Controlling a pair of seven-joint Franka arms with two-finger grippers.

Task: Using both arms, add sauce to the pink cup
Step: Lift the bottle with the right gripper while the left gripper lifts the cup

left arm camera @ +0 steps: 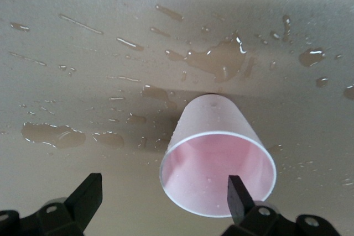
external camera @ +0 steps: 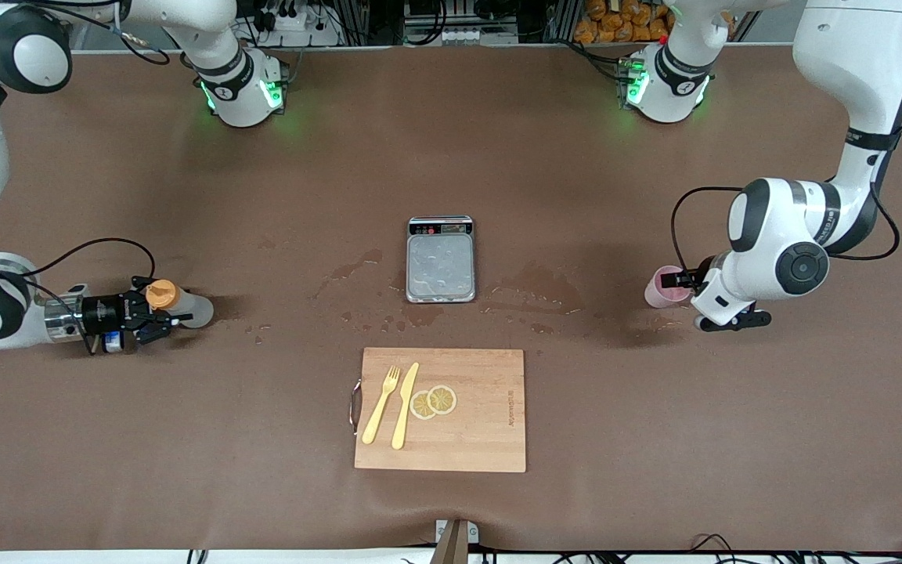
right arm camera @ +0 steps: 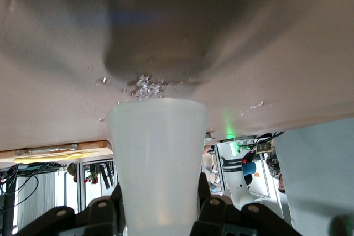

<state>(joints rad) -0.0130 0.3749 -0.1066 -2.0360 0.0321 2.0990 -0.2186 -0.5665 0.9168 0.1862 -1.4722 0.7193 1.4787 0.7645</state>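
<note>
Gripping sauce (external camera: 181,305), right tool (external camera: 155,313) clamped, left tool (left arm camera: 160,203) apart at pink cup (left arm camera: 217,161).

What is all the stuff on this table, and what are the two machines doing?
Sauce bottle: one, grey-white, orange cap, right arm's end.
Pink cup: one, left arm's end.
Scale: one, grey, mid-table.
Cutting board: one, wooden, nearer the camera than the scale.
Fork, knife: yellow, on board.
Lemon slices: two, on board.
Spills: wet patches around the scale.
Right gripper: shut on the bottle.
Left gripper: open, one finger inside the cup.
</note>
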